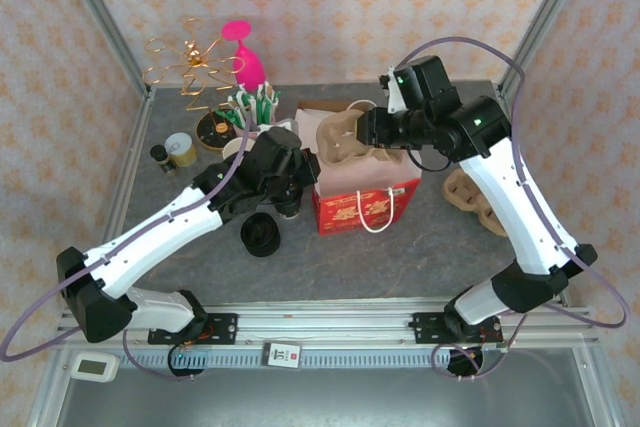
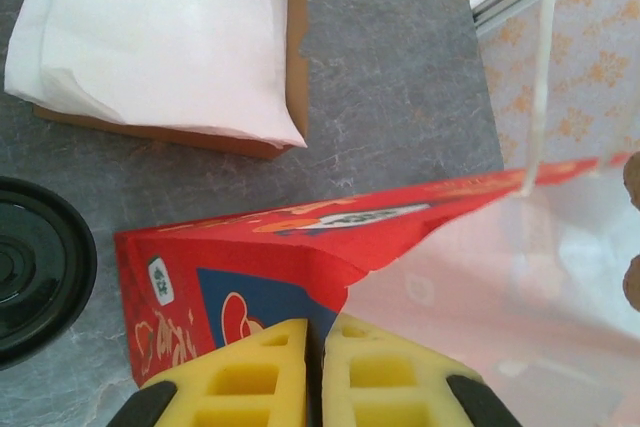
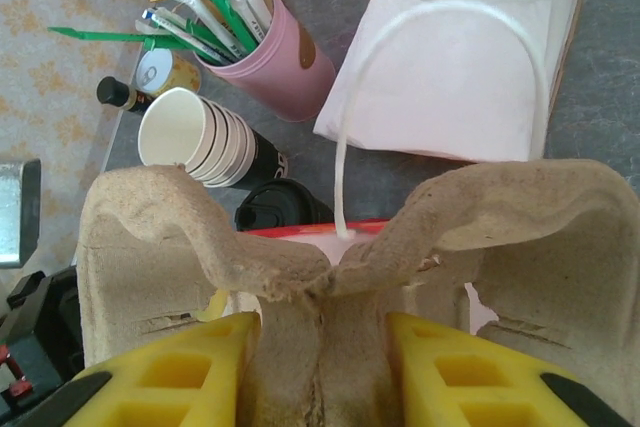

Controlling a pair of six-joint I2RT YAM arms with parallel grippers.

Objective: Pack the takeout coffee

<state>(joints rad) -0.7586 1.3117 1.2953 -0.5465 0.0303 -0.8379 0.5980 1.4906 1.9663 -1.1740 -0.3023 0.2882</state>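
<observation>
Left wrist, closest in: yellow pads [image 2: 250,382] pressed nearly flat together. The left jaws are closed on a folded side edge of the red paper bag [image 2: 240,277].
Right wrist, closest in: yellow pads [image 3: 170,377] sit either side of the centre ridge of the pulp cup carrier [image 3: 500,227]. The right jaws grip it, with the ridge squeezed between them.
Carrier position: held at the bag's open mouth, toward its far side. Cannot tell whether it touches the bag's rim.
Bag position: upright, mid-counter, mouth open, pale pink lining showing. The left jaws hold its left side.
Handles: one white cord handle [image 3: 440,12] arches up at the far rim. Another hangs down the bag's near face.
Black lid [image 2: 35,267]: flat on the grey counter [image 2: 400,97], near the bag's left side, toward the near edge.
Napkin box [image 2: 160,37]: shallow cardboard tray of white napkins, behind the bag toward the far edge.
Pink cup [image 3: 270,67]: packed with green-and-white sticks, left of the napkin box.
Paper cups [image 3: 190,137]: white nested stack, just beside the pink cup.
Far-left corner: gold wire stand [image 1: 190,67] with a bright pink glass [image 1: 243,52] beside it.
Spare carrier [image 1: 470,197]: flat on the counter near the right edge, apart from the bag.
</observation>
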